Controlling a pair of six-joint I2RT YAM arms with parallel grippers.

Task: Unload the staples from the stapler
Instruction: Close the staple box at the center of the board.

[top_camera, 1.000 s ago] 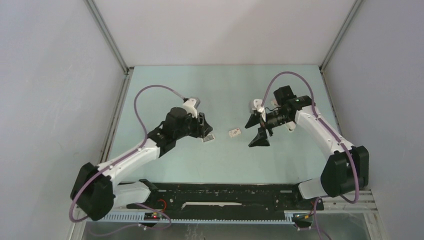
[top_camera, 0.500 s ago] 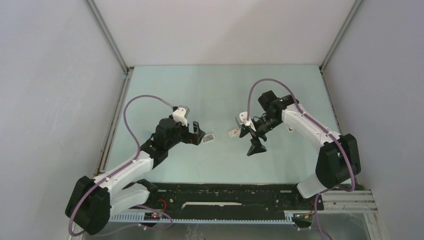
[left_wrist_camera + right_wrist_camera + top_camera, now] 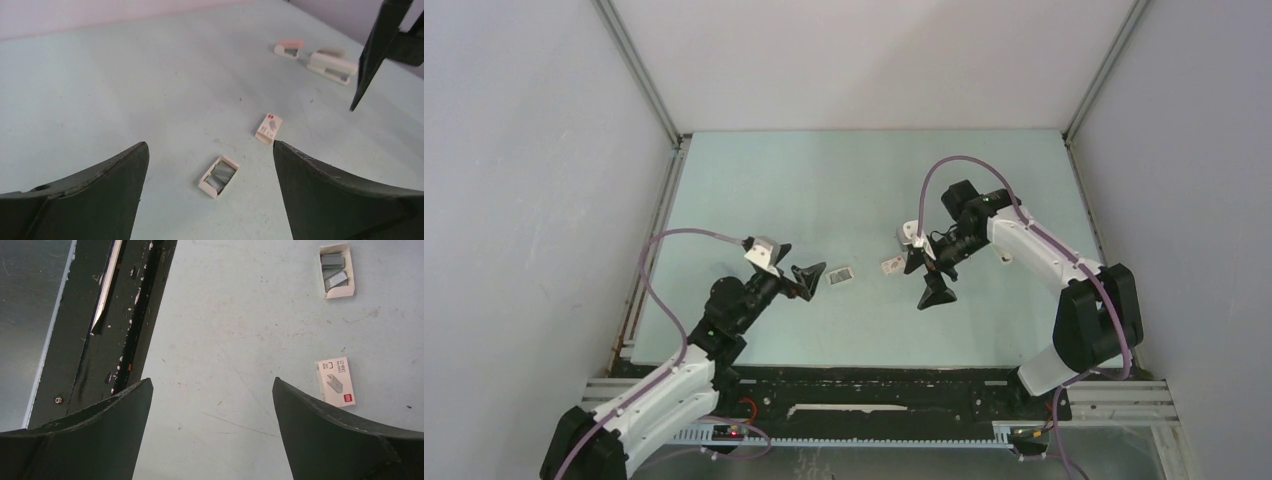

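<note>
The white stapler (image 3: 330, 66) lies on the table far off in the left wrist view, beside one finger (image 3: 372, 50) of the right gripper. I cannot make it out in the top view. Grey staples (image 3: 220, 176) lie in a small open tray (image 3: 839, 276), which also shows in the right wrist view (image 3: 336, 271). My left gripper (image 3: 799, 265) is open and empty just left of the tray, its jaws wide apart (image 3: 210, 144). My right gripper (image 3: 924, 277) is open and empty over bare table (image 3: 212, 380), next to the printed box (image 3: 891, 266).
The printed box also shows in both wrist views (image 3: 269, 128) (image 3: 336, 381). A small pinkish-topped piece (image 3: 288, 47) lies just beyond the stapler. The black rail (image 3: 125, 315) runs along the table's near edge. Grey walls enclose the table on three sides.
My left arm has drawn back toward the near left, leaving the tray on the table. My right gripper came down a little beside the printed box, then stayed still.
</note>
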